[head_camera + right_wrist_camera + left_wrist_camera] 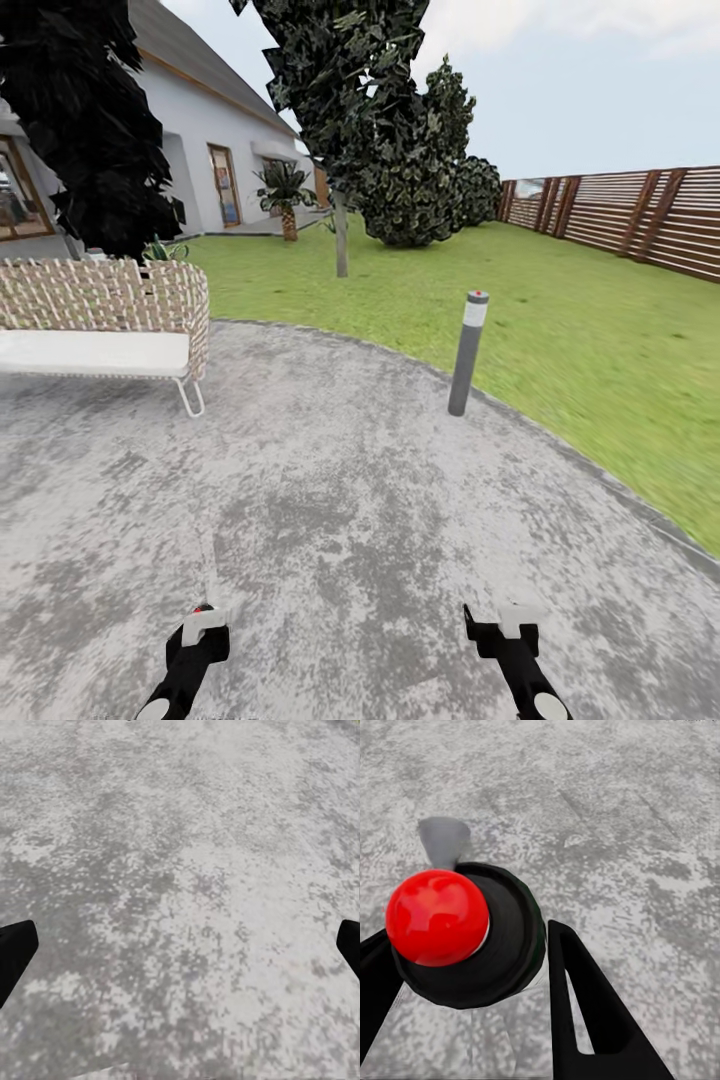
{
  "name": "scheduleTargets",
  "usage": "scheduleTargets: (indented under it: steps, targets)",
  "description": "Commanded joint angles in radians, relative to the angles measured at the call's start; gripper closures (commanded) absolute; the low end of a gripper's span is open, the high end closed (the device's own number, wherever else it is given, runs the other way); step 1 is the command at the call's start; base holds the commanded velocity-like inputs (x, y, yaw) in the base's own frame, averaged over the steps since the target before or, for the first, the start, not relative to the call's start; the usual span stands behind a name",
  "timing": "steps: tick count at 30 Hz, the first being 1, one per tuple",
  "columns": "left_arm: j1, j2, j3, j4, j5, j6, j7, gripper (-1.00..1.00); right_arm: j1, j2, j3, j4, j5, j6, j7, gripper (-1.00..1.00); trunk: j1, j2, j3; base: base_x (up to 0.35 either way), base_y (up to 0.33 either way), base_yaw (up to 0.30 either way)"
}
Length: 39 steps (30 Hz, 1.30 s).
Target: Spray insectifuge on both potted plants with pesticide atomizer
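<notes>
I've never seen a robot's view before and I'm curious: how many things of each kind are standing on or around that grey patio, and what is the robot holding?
Wicker bench: 1
Grey bollard lamp: 1
Pesticide atomizer, held in the left gripper: 1
Right gripper, open, holding nothing
Total: 3

I could read no text, label, number or sign anywhere in my three camera views.
</notes>
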State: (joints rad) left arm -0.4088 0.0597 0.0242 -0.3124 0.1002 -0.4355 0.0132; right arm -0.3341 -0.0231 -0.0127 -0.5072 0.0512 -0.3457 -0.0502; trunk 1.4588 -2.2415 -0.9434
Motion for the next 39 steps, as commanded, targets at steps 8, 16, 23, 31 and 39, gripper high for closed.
scheduleTargets:
  steps: [8,16,23,31,39]
  targets:
    - [-0.001,-0.001,-0.003,0.004,0.009,-0.004,0.000,1.00,0.025,-0.020,-0.003,0.071,0.004,-0.077,-0.003,-1.00,0.000,0.000,0.005,0.000,0.000,0.244]
    - [0.002,0.001,-0.002,0.012,0.008,-0.004,0.000,1.00,0.045,-0.018,-0.002,0.217,0.004,-0.343,0.000,-1.00,0.000,0.000,0.007,0.002,0.000,0.236]
    - [0.026,0.007,-0.001,0.010,0.008,-0.006,0.001,1.00,0.046,-0.018,-0.002,0.225,0.004,-0.356,0.000,-1.00,0.000,0.000,0.007,0.231,0.000,0.231]
    - [0.037,0.008,-0.001,0.011,0.008,-0.008,0.004,1.00,0.046,-0.017,-0.001,0.241,0.004,-0.355,0.000,-1.00,0.000,0.000,0.007,0.336,0.000,0.231]
    - [0.038,0.008,-0.001,0.010,0.009,-0.005,0.003,1.00,0.046,-0.015,-0.001,0.245,0.004,-0.355,0.000,-1.00,0.000,0.000,0.007,0.340,0.000,0.252]
